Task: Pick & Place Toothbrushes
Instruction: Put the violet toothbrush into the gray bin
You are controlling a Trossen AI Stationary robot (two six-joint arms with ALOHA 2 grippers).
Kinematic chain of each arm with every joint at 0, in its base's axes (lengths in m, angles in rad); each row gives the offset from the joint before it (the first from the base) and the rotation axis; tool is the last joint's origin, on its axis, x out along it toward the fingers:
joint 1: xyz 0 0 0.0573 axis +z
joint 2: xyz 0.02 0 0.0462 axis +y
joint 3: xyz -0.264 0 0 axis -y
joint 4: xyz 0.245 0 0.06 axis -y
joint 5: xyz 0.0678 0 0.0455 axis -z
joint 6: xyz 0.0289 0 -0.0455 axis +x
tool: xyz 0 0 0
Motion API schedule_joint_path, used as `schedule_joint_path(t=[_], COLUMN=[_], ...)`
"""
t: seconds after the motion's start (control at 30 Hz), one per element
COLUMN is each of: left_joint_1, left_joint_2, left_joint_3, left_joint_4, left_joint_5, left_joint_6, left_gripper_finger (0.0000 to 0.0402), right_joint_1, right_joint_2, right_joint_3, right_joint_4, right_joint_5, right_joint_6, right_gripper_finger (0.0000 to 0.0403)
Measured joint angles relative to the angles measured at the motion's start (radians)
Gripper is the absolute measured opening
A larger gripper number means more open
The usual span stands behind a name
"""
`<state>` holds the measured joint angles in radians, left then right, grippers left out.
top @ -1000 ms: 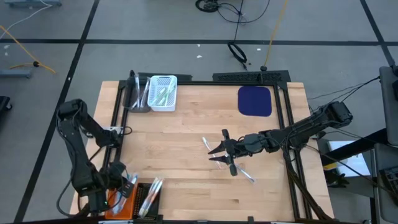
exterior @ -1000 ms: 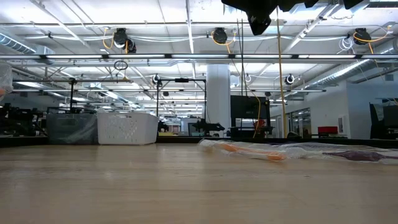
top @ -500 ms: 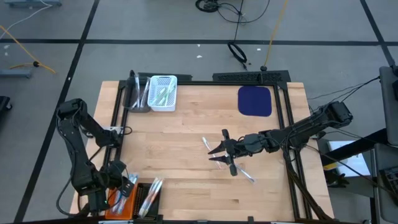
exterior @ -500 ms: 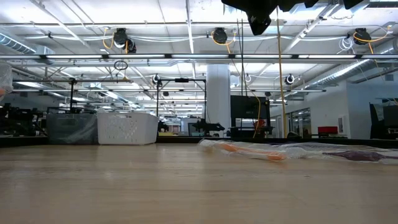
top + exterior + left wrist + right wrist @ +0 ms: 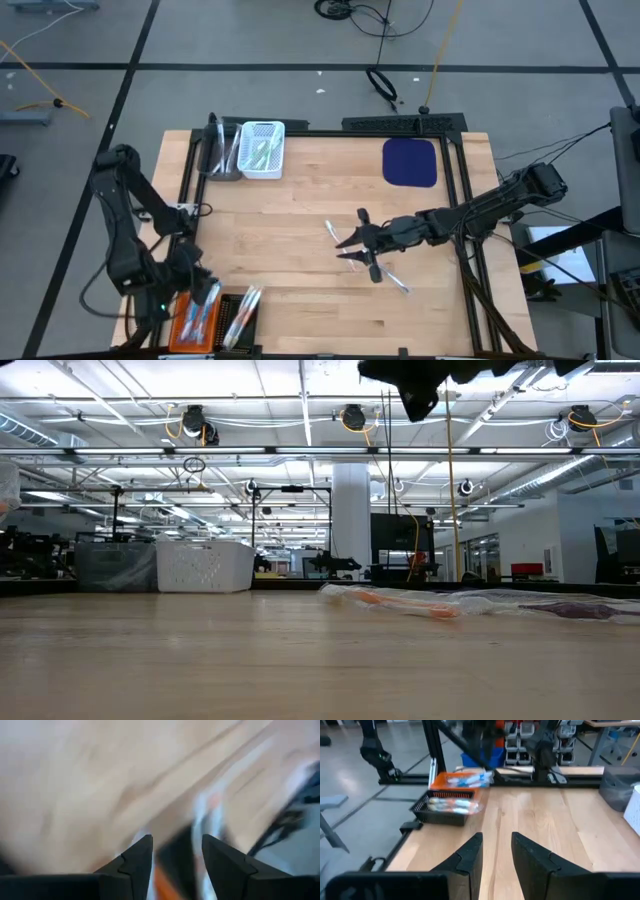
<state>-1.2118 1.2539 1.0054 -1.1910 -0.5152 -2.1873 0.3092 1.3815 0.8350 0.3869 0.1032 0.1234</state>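
— Seen from above, where are the arms?
— The right gripper (image 5: 347, 245) hovers mid-table with its fingers spread and nothing between them; one packaged toothbrush (image 5: 334, 231) lies just beside it and another toothbrush (image 5: 397, 281) lies near the arm. The left gripper (image 5: 197, 292) is at the near left corner, over the orange basket (image 5: 193, 322), which holds toothbrushes beside the black basket (image 5: 240, 318). More sit in the white basket (image 5: 261, 150) at the far edge, next to a grey basket (image 5: 222, 152).
— And from table height?
— A wrapped toothbrush (image 5: 400, 601) lies on the wooden table (image 5: 300, 660); a dark arm hangs at the top.
— Left wrist?
— Blurred, yet the fingers (image 5: 135, 857) stand apart, gripping nothing, with orange below.
— Right wrist?
— Its fingers (image 5: 470, 855) are parted and empty, looking across the table toward both near baskets.
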Motion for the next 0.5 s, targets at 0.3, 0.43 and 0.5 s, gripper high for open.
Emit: schedule_joint_path(t=[0.3,0.43,0.5], left_joint_1=[0.157,0.264,0.318], left_joint_2=[-0.086,-0.068,-0.053], left_joint_3=[0.0,0.0,0.0], left_joint_4=[-0.012,0.039,0.098], left_joint_5=[-0.41,-0.428,-0.427], left_joint_6=[0.342,0.487,0.566], left_gripper_finger=[0.0175,0.0175,0.0175], right_joint_1=[0.0,0.0,0.0], right_joint_2=[0.0,0.0,0.0], right_joint_3=[0.0,0.0,0.0], right_joint_4=[-0.169,-0.271,-0.344], right_joint_5=[0.01,0.08,0.112], right_joint_6=[0.074,0.138,0.173], right_gripper_finger=[0.0093,0.0093,0.0093])
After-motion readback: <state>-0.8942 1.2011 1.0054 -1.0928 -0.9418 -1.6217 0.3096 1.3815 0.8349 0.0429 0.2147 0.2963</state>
